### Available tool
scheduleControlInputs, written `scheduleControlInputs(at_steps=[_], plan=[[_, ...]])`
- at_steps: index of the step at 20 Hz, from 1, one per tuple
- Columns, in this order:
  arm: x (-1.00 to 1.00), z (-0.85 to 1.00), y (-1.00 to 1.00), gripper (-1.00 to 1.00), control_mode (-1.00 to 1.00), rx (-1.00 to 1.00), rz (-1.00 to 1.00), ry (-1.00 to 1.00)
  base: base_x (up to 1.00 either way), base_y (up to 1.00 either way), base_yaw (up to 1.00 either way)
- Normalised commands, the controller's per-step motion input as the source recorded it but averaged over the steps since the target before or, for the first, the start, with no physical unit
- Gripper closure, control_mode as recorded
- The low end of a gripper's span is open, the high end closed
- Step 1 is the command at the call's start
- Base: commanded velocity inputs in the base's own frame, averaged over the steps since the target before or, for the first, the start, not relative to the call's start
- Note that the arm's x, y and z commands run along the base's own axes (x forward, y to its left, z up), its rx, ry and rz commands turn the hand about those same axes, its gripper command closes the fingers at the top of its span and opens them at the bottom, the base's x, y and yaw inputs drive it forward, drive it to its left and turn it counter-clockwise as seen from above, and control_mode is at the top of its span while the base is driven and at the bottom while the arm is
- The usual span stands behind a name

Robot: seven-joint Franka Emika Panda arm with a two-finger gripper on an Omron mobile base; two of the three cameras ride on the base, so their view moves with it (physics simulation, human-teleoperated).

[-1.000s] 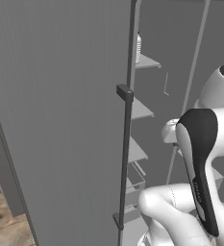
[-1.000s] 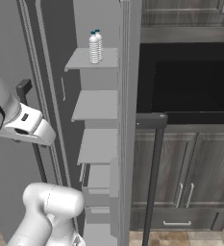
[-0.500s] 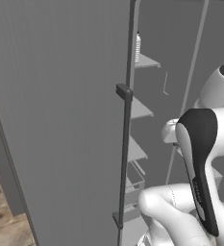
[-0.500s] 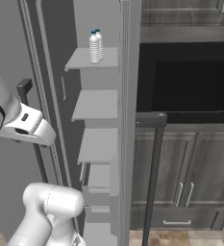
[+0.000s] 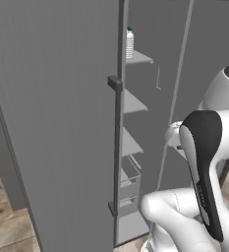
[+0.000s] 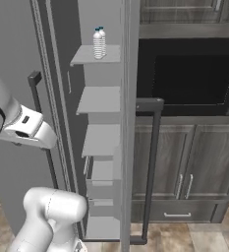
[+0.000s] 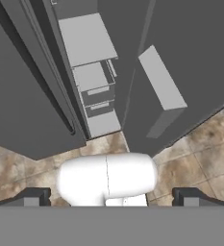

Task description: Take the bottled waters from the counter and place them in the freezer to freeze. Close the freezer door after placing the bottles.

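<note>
Place: home kitchen
Appliances: tall grey fridge-freezer (image 6: 99,98) w/ shelves, door open; black built-in microwave (image 6: 189,74)
Storage: dark wood cabinets (image 6: 194,162), silver handles
Floor: brown stone tiles (image 7: 195,153)

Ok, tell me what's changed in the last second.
Only the cameras drifted slightly; no thing visibly moved, and nothing was grabbed or released. The bottled waters stay on the top shelf, the freezer door stays open, and the claw stays open and empty.

Flat even light — sharp render
</note>
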Motion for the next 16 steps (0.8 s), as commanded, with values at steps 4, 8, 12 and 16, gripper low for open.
scheduleControlInputs(at_steps=[4, 8, 12, 16], plan=[[0.0, 0.0, 0.0, -1.0, 1.0, 0.0, 0.0, 0.0, -0.48, 0.0, 0.0], [0.0, 0.0, 0.0, -1.0, 1.0, 0.0, 0.0, 0.0, -0.29, -0.01, 0.0], [0.0, 0.0, 0.0, -1.0, 1.0, 0.0, 0.0, 0.0, -0.33, -0.08, 0.01], [0.0, 0.0, 0.0, -1.0, 1.0, 0.0, 0.0, 0.0, -0.42, -0.12, 0.03]])
